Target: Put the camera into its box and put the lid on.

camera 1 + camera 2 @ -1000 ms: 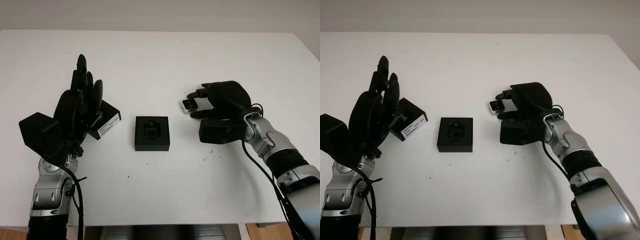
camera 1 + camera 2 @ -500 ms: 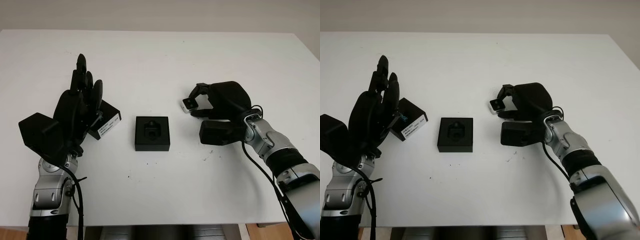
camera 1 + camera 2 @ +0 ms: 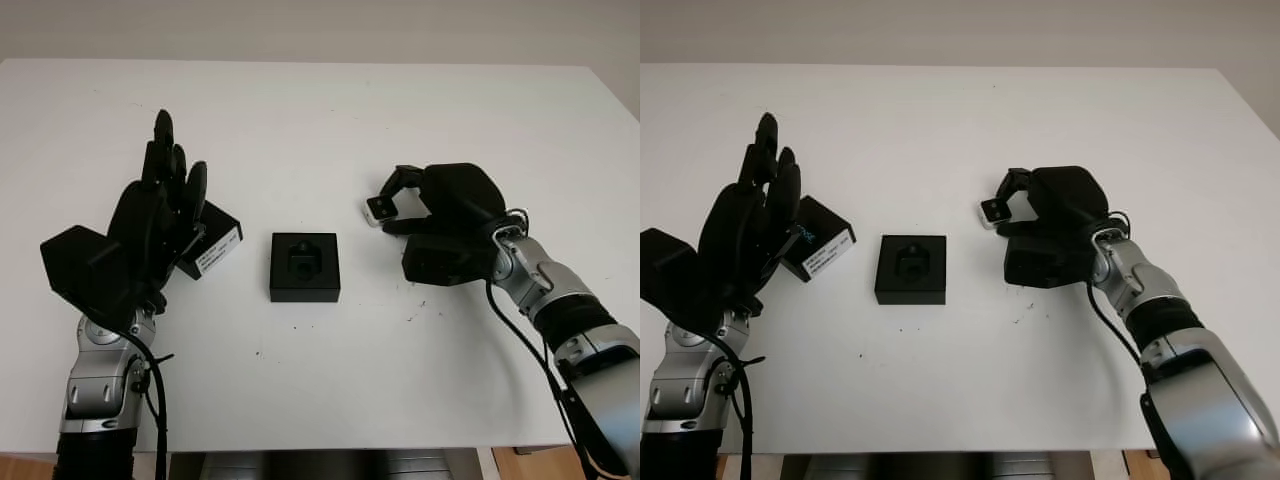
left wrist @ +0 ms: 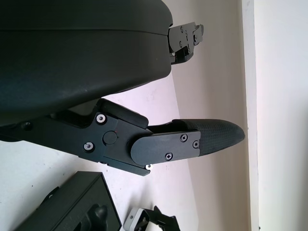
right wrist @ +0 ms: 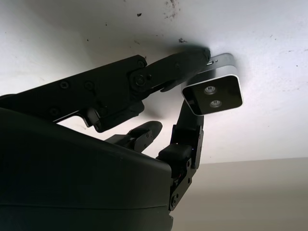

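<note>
The right hand (image 3: 400,203) is clamped on the small silver-and-black camera (image 3: 378,209) just above the white worktop (image 3: 320,110), right of the open black box (image 3: 304,266); next, transfer into its recess, while the open left hand (image 3: 160,215) hovers beside the black lid (image 3: 212,245).

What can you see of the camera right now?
The camera is a small block with a silver casing and a dark front face carrying two round lenses. It sits in the fingertips of the right hand, pinched from both sides, low over the white table; whether it touches the surface I cannot tell. It is to the right of the open black box, apart from it, not yet inside.
</note>
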You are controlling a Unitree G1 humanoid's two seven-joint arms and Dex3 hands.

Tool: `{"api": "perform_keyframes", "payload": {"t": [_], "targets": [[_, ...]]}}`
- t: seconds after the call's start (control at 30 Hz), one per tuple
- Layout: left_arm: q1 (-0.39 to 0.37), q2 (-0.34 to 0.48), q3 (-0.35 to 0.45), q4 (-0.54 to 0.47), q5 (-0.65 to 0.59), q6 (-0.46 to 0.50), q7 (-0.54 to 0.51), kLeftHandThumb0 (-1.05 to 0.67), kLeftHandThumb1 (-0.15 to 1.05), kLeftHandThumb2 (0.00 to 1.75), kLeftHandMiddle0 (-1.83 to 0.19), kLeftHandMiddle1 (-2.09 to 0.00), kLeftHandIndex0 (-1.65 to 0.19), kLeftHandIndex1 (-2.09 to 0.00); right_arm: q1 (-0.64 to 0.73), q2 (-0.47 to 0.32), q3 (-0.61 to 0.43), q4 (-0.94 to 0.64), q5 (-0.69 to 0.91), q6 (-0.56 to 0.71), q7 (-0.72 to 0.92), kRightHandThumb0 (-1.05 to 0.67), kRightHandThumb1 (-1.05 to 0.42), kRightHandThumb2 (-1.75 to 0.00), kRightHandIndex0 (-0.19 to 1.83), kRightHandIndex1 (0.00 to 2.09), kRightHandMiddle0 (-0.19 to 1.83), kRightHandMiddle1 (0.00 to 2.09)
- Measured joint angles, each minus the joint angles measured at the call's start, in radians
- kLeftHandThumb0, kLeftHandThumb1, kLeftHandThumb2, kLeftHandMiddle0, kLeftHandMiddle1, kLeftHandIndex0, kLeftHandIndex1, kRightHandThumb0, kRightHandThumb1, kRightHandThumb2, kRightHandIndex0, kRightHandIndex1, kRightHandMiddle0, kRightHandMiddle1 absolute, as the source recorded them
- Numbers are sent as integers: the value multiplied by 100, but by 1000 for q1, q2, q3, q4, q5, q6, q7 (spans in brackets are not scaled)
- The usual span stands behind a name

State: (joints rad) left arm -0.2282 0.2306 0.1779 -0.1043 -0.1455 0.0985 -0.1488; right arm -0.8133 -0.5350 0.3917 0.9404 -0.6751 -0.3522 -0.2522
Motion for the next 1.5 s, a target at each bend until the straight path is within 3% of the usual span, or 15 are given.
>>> {"api": "perform_keyframes", "payload": {"t": [0.43, 1.17, 1.5], "targets": [[0, 0, 0, 0, 0, 4, 1, -75, 105, 50, 19, 0, 19, 0, 0, 9, -58, 5, 112, 16, 144, -37, -94, -6, 53, 4, 42, 132], [0, 0, 1, 0, -13, 21, -3, -73, 105, 47, 19, 0, 19, 0, 33, 23, -136, 29, 244, -65, 206, -35, -94, -5, 47, 2, 33, 157], [-1, 1, 0, 0, -12, 21, -10, -73, 105, 48, 19, 0, 19, 0, 147, 57, -235, -200, 398, -43, 331, -41, -96, -6, 40, 1, 32, 158]]}}
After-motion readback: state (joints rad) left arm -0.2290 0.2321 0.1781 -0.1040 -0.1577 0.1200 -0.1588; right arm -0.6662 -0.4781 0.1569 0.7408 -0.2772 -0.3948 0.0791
